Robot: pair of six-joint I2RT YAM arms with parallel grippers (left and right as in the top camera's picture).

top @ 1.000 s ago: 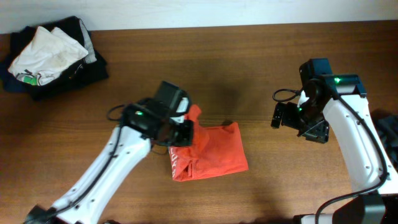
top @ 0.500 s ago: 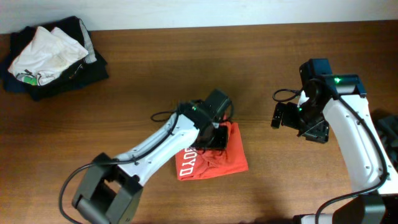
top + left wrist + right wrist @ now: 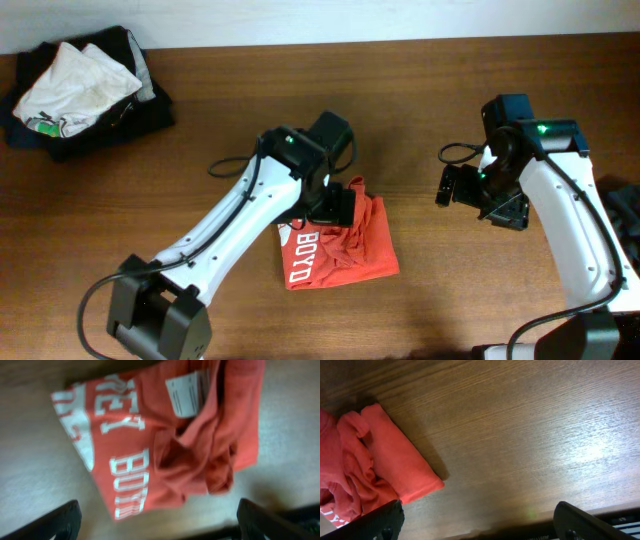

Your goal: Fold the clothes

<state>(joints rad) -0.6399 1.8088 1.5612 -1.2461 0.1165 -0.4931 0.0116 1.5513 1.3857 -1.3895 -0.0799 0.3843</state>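
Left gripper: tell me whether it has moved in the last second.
Yes. The left gripper moved right, farther from the clothes pile, and now hangs open over the red shirt.

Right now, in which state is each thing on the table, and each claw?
red shirt: partly folded, rumpled, lying on the table, white letters and label showing.
left claw: open, empty, above the red shirt.
right claw: open, empty, above the table beside the red shirt.
pile of clothes: unfolded heap, a white piece on top of dark ones.
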